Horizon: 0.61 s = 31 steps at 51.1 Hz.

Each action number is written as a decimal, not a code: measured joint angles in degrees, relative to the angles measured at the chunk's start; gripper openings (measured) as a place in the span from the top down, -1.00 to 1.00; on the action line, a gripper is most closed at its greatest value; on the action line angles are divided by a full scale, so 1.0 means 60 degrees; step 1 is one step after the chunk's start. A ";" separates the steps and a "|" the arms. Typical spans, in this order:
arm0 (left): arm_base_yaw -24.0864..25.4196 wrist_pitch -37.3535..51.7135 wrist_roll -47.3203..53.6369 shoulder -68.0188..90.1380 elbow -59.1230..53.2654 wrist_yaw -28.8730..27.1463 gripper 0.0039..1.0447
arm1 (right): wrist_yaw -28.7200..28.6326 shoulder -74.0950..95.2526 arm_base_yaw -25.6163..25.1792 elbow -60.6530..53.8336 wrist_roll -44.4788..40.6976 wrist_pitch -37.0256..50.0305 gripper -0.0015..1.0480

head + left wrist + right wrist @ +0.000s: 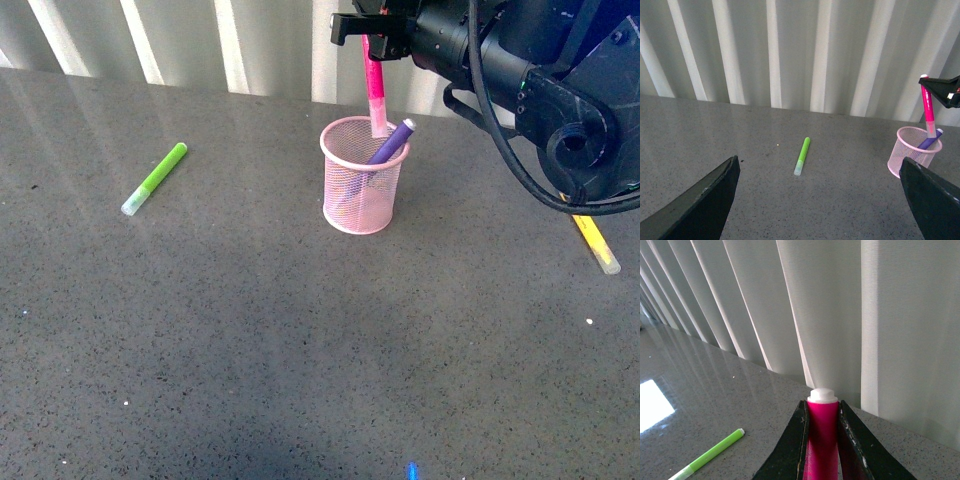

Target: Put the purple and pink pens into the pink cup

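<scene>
Right gripper (372, 38) is clamping the upper end of the pink pen (377, 85), its two dark fingers (792, 450) pressing against either side of the magenta barrel. From the right wrist view the barrel is sitting squarely between the fingers, with its white end poking out just past them. The pen is hanging almost upright, and its pale lower end is dipping inside the rim of the pink cup (362, 190), toward the far side of the opening.

That wire-mesh cup is standing upright on the grey speckled table (250, 330), a little right of centre in the front view and just below the right arm (560, 90), which is reaching in from the upper right. The purple pen (390, 143) is already resting inside the cup, leaning toward the right with its upper end sticking out over the rim, just beside the pink pen.

Left gripper (817, 200) is hovering well away from the cup with its jaws spread wide apart and nothing between them; only its two dark fingertips (705, 205) are showing at the lower corners of the left wrist view. The left arm is not showing in the front view.

A lime-green marker (155, 179) is lying flat on the table well to the left of the cup. A yellow marker (596, 243) is lying on the table at the right edge, partly hidden under the right arm. White vertical blinds (200, 40) are hanging behind the table.
</scene>
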 joint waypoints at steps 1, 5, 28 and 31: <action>0.0000 0.0000 0.0000 0.0000 0.0000 -0.0004 -0.88 | -0.0007 0.0062 0.0000 0.0040 0.0004 0.0033 0.78; 0.0000 0.0000 0.0000 0.0000 0.0000 -0.0004 -0.88 | -0.0029 0.0295 -0.0011 0.0164 0.0022 0.0135 0.78; 0.0000 0.0000 0.0000 0.0000 0.0000 -0.0004 -0.88 | -0.0426 0.1053 0.0018 0.0364 0.0579 0.0798 0.67; 0.0000 0.0000 0.0000 0.0000 0.0000 -0.0004 -0.88 | -0.0463 0.1053 0.0025 0.0353 0.0586 0.0882 0.49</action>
